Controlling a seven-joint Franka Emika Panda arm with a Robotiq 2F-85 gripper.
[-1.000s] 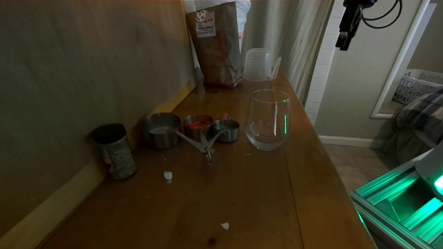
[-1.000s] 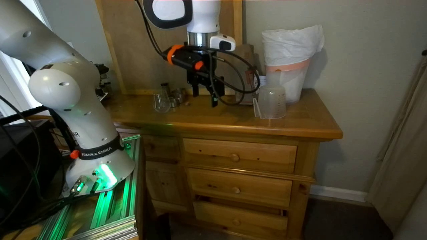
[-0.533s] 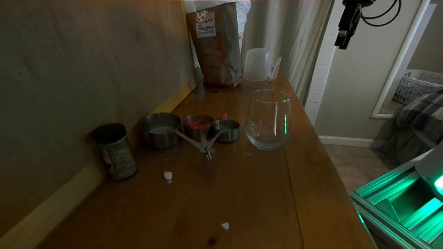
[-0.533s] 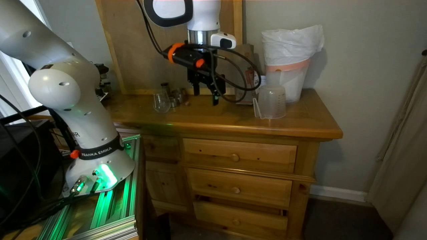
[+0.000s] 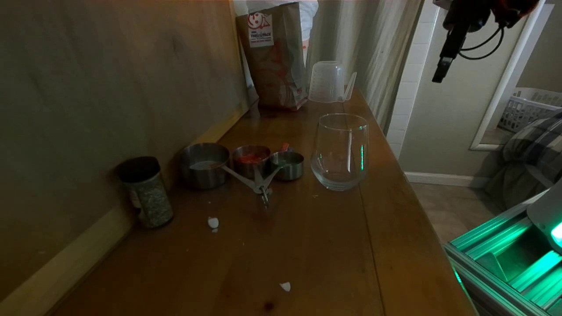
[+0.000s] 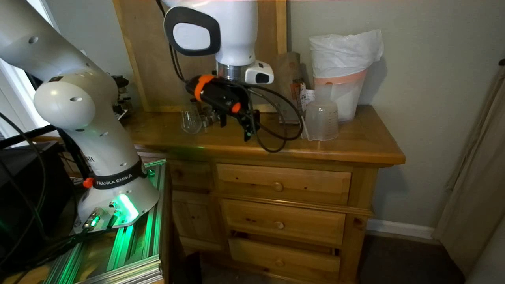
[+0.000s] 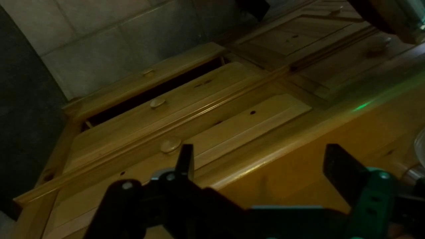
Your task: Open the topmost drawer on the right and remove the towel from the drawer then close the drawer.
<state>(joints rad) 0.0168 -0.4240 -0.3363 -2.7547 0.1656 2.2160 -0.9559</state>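
Observation:
The topmost right drawer (image 6: 248,179) is shut, with a round wooden knob (image 6: 277,186). The drawer also shows in the wrist view (image 7: 232,127), with its knob (image 7: 170,145) just beyond the left fingertip in the picture. No towel shows in any view; the inside of the drawer is hidden. My gripper (image 6: 235,131) is open and empty, tilted, above the front part of the dresser top (image 6: 355,144) and higher than the drawer. The wrist view shows its fingers wide apart (image 7: 259,149). In an exterior view its fingertip (image 5: 440,77) hangs at the upper right.
The bottom drawer (image 6: 300,260) stands partly open; the middle drawer (image 6: 284,221) is shut. On the dresser top are a glass (image 5: 340,153), metal measuring cups (image 5: 204,169), a jar (image 5: 151,197), a paper bag (image 5: 276,61), a clear jug (image 6: 322,122) and a lined bin (image 6: 345,90).
My gripper has moved down and tilted, and now hangs lower toward the dresser's front edge. It stays open. The drawers and the things on top have not moved.

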